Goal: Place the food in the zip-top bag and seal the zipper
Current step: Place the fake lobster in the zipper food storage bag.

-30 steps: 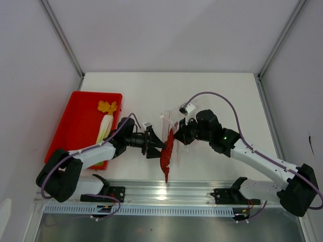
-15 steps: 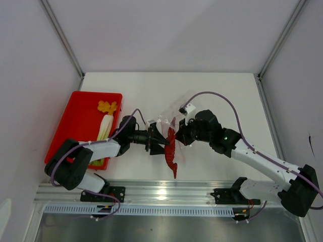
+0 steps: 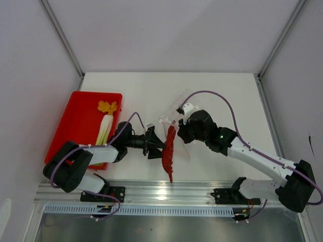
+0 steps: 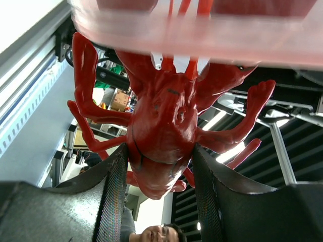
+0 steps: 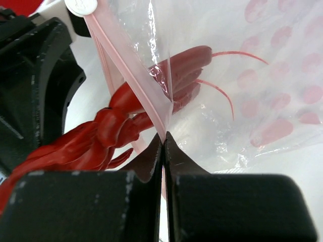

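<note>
Left wrist view: left gripper point(image 4: 159, 154) clenched on the lobster point(image 4: 162, 108), whose claws and feelers reach inside the bag point(image 5: 262, 96) mouth. Right gripper point(image 5: 164, 141) pinches the zipper point(image 5: 128, 80) strip tight below its white slider point(image 5: 83, 5). Over in the tray point(image 3: 70, 126) lie a radish point(image 3: 106, 127) and a yellow piece point(image 3: 106, 106).
</note>
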